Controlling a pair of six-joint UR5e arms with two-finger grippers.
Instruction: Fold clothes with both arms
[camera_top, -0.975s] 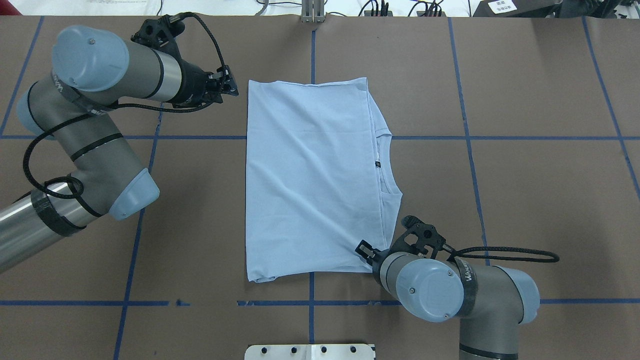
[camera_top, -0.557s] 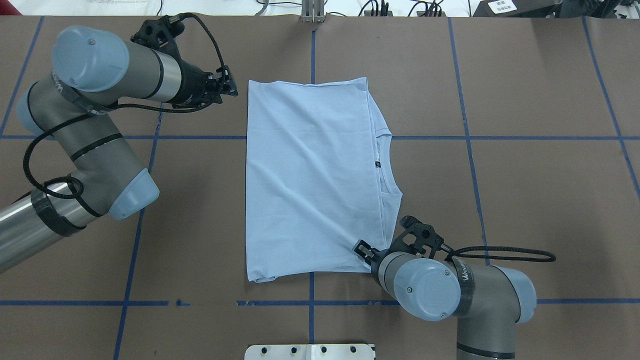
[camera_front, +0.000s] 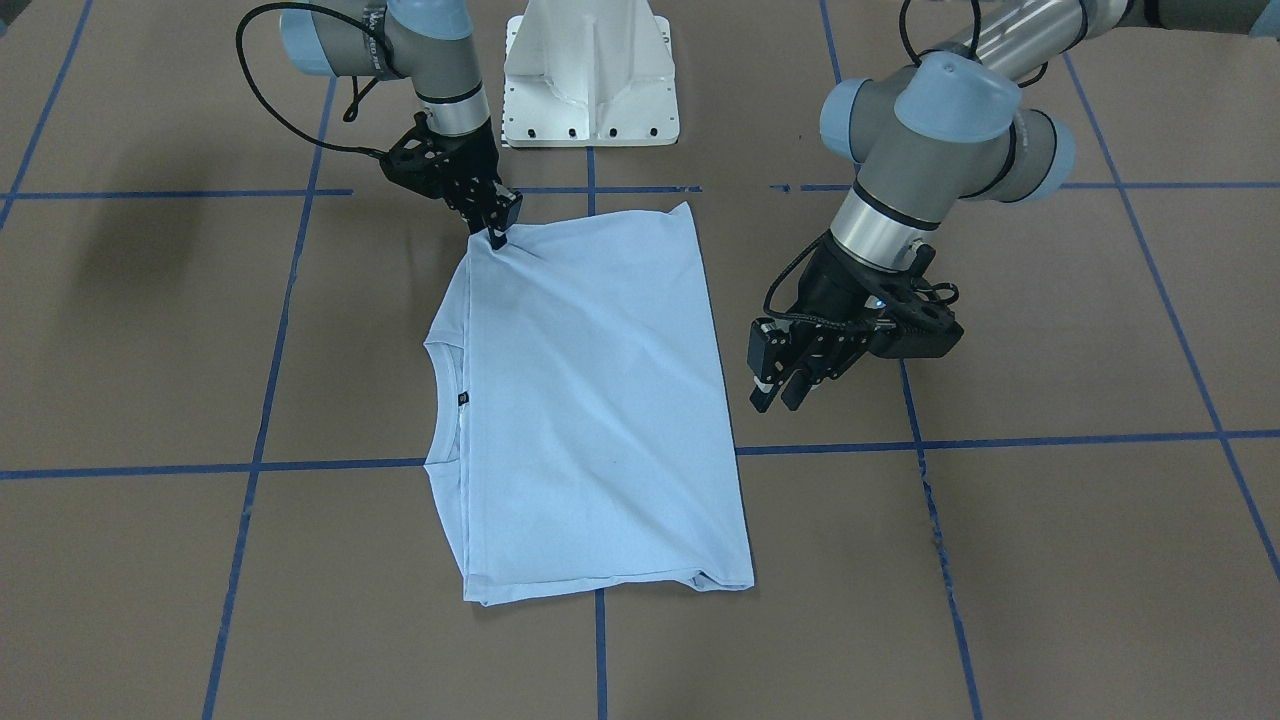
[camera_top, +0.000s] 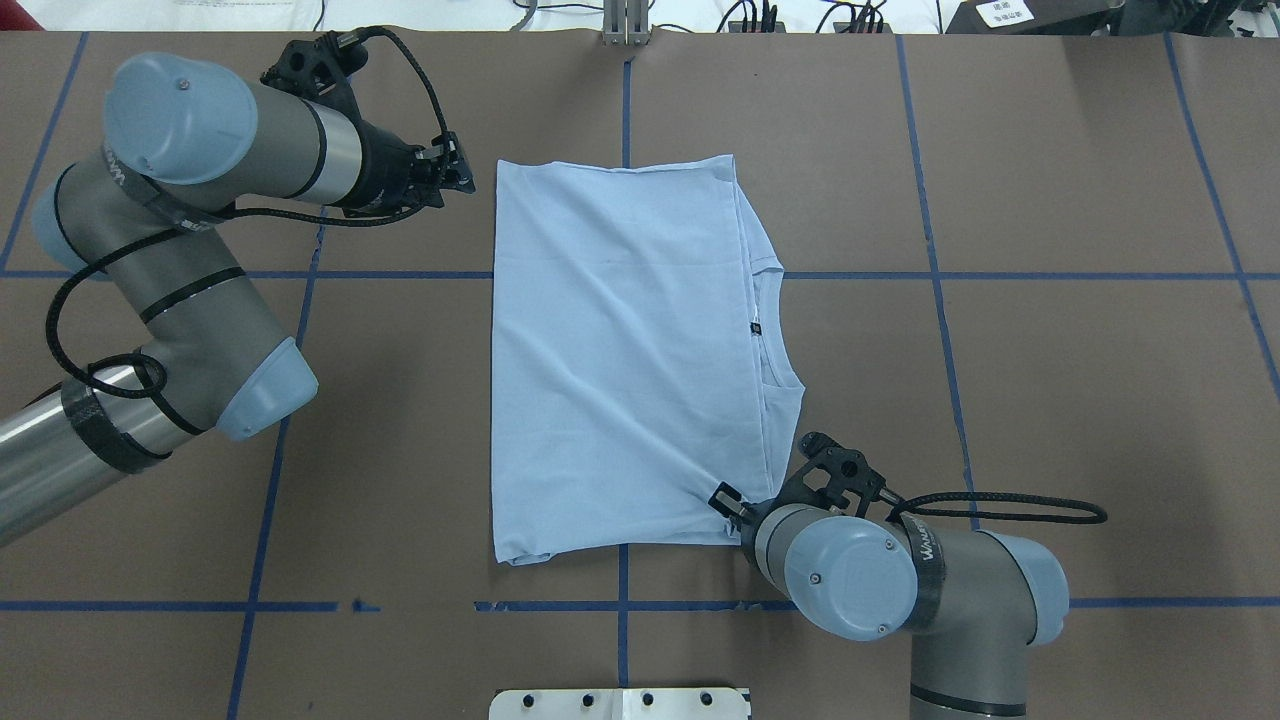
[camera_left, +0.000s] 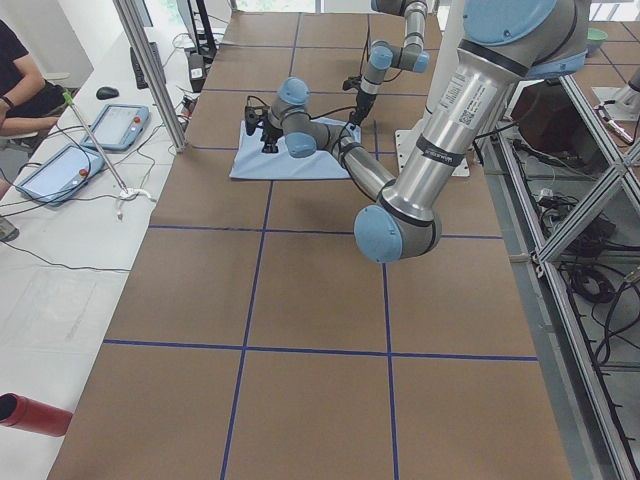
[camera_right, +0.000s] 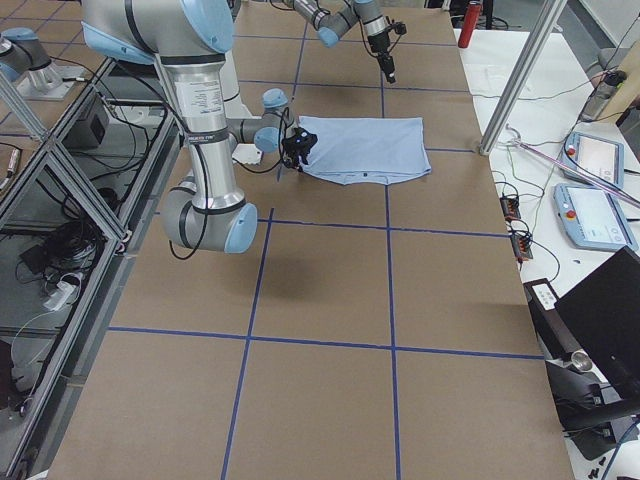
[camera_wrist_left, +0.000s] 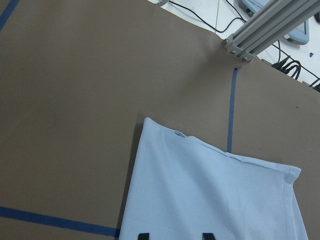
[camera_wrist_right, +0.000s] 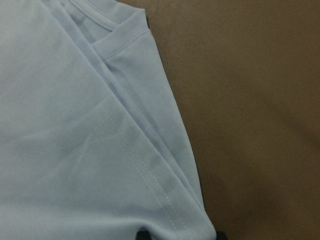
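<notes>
The light blue T-shirt (camera_top: 620, 350) lies folded into a rectangle mid-table, collar and dark neck label (camera_top: 756, 327) on the overhead view's right; the chest print is hidden. My left gripper (camera_top: 462, 172) hovers just off the shirt's far left corner. It is open and empty in the front view (camera_front: 778, 395), and its fingertips (camera_wrist_left: 143, 235) stand apart in the left wrist view. My right gripper (camera_top: 728, 503) is down at the near right corner (camera_front: 497, 238), where the cloth puckers. In the right wrist view its fingertips (camera_wrist_right: 143, 235) stand apart astride that corner (camera_wrist_right: 190, 210).
The white pedestal (camera_front: 590, 75) stands at the robot's side of the brown table, which has blue tape lines (camera_top: 930, 275). An aluminium post (camera_top: 626, 25) and cables sit at the far edge. A person (camera_left: 20, 70) and tablets are beyond the table.
My right arm has barely moved, its gripper staying at the shirt's near right corner. My left gripper has barely moved. The shirt lies as before.
</notes>
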